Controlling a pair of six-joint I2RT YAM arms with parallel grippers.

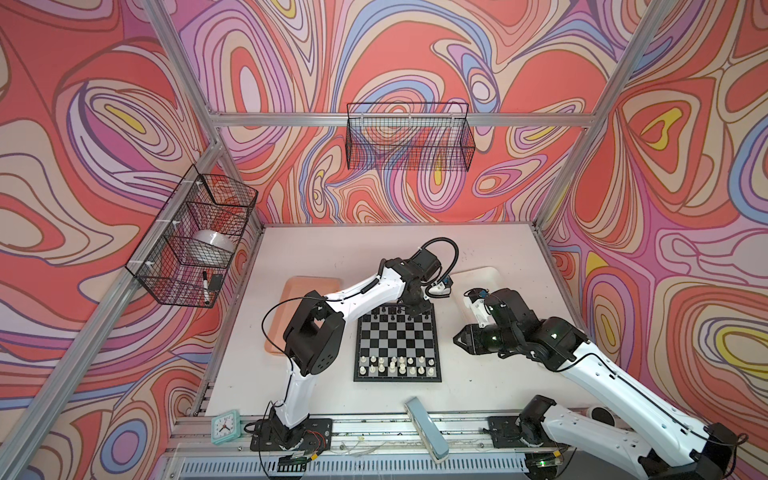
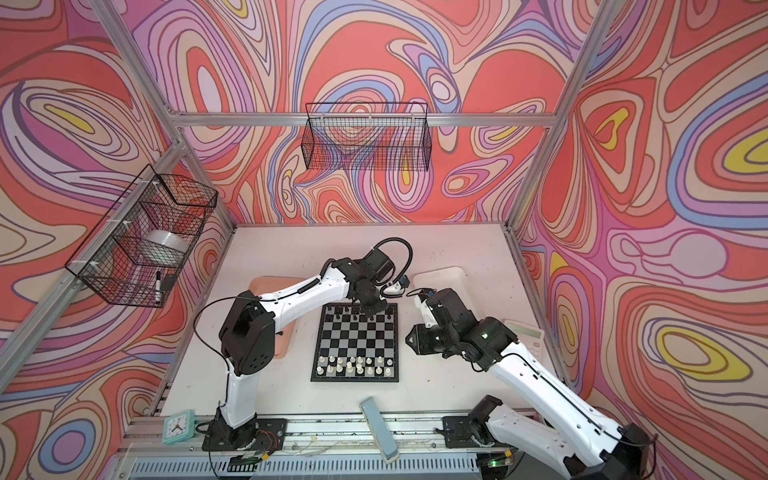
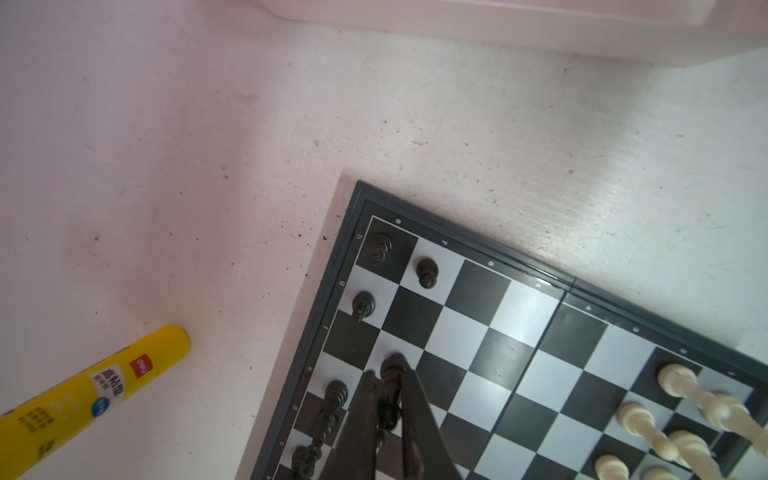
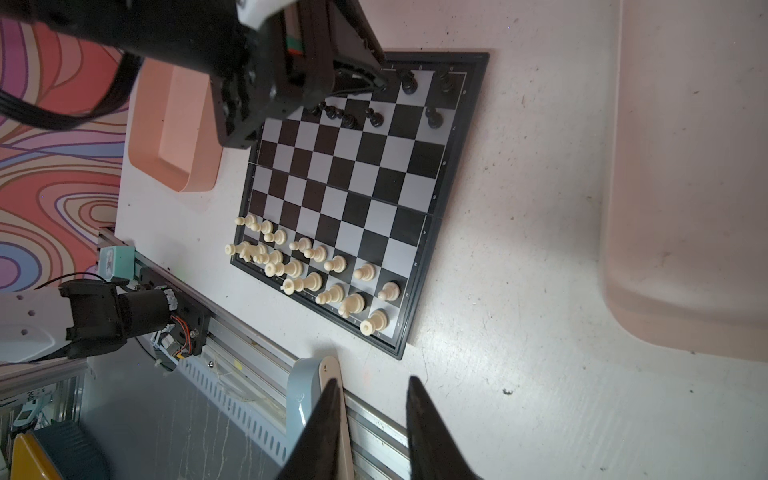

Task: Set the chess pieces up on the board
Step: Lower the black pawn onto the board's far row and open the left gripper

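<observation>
The board (image 1: 397, 338) lies mid-table, with cream-white chess pieces (image 1: 395, 365) crowded on its two near rows and black chess pieces (image 4: 409, 85) along its far rows. My left gripper (image 3: 390, 378) reaches down over the board's far edge (image 1: 409, 315). It is shut above a black piece (image 3: 394, 368) that stands on a light square. Other black pieces (image 3: 427, 272) stand close beside it near the corner. My right gripper (image 1: 459, 337) hovers to the right of the board, off its edge. In the right wrist view that gripper (image 4: 372, 380) is open and holds nothing.
A pink tray (image 1: 291, 309) lies left of the board under the left arm, and a white tray (image 1: 478, 275) at the back right. A yellow glue stick (image 3: 83, 395) lies beyond the board's far edge. A clock (image 1: 225, 426) and a blue-grey bar (image 1: 426, 428) sit at the front rail.
</observation>
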